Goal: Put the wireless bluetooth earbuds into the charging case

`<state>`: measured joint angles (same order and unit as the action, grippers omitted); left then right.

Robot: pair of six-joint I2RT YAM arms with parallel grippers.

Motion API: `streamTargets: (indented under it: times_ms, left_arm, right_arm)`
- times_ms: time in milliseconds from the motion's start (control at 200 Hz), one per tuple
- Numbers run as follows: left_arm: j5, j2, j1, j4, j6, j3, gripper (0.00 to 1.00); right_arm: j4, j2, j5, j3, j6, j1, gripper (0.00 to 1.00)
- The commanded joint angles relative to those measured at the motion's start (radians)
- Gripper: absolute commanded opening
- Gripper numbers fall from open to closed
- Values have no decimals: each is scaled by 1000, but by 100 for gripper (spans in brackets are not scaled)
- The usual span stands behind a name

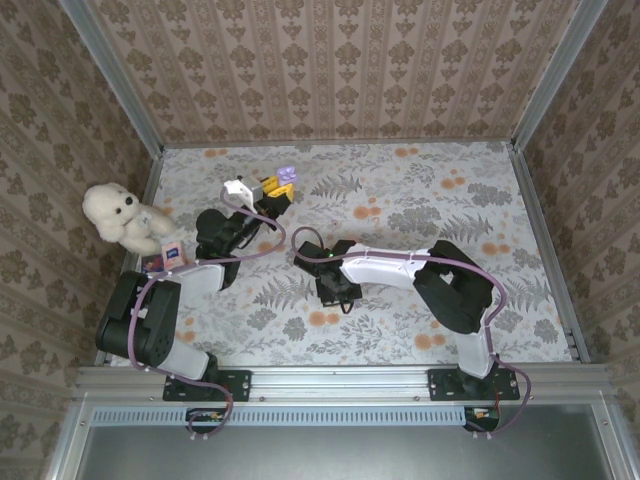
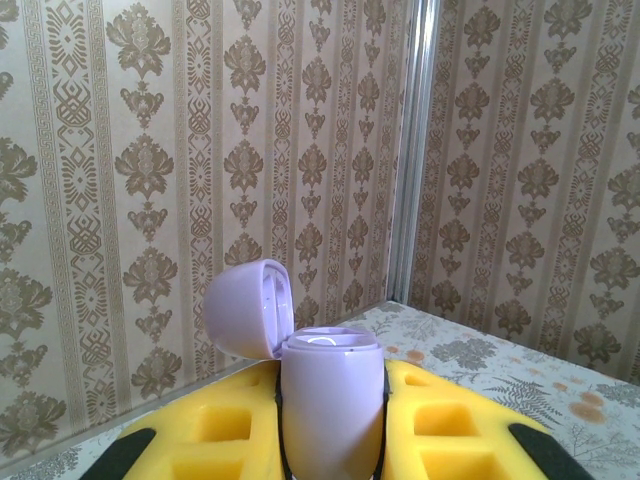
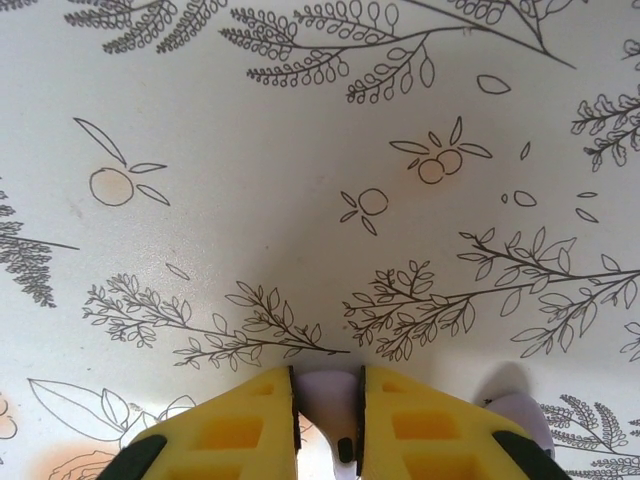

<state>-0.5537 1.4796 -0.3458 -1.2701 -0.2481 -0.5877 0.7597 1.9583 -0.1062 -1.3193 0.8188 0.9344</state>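
1. Well left of the left jaws: teddy bear sitting by the side wall, with a small box just beside it.
2. Left gripper: jaws clamped on the case, with a yellow finger pressed to each side. Case upright between them, open side facing up.
3. Above those jaws: lid hinged open and tipped back to the left.
4. Right gripper: pointed down at the table, jaws closed on an earbud, lilac and pinched in the narrow gap between the fingers.
5. Just outside the right-hand finger of those jaws: second earbud lying on the table.
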Motion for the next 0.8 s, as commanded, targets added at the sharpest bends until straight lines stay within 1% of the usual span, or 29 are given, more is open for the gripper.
streamTargets:
  times_ms: [0, 250, 510, 695, 795]
  left_arm:
    - [-15, -16, 4, -38, -21, 0, 0]
    - [-13, -17, 5, -38, -20, -4, 0]
    - [-14, -20, 4, -38, -31, -10, 0]
    - [-20, -26, 5, -39, -34, -12, 0]
    - [-28, -27, 5, -37, -39, -17, 0]
  right_arm:
    - [0, -18, -36, 38, 13, 6, 19]
    - [-26, -92, -64, 75, 14, 6, 18]
    - [-51, -226, -125, 115, 13, 6, 16]
    - [-30, -334, -185, 89, -18, -2, 16]
    - [-21, -403, -217, 64, -50, -24, 16]
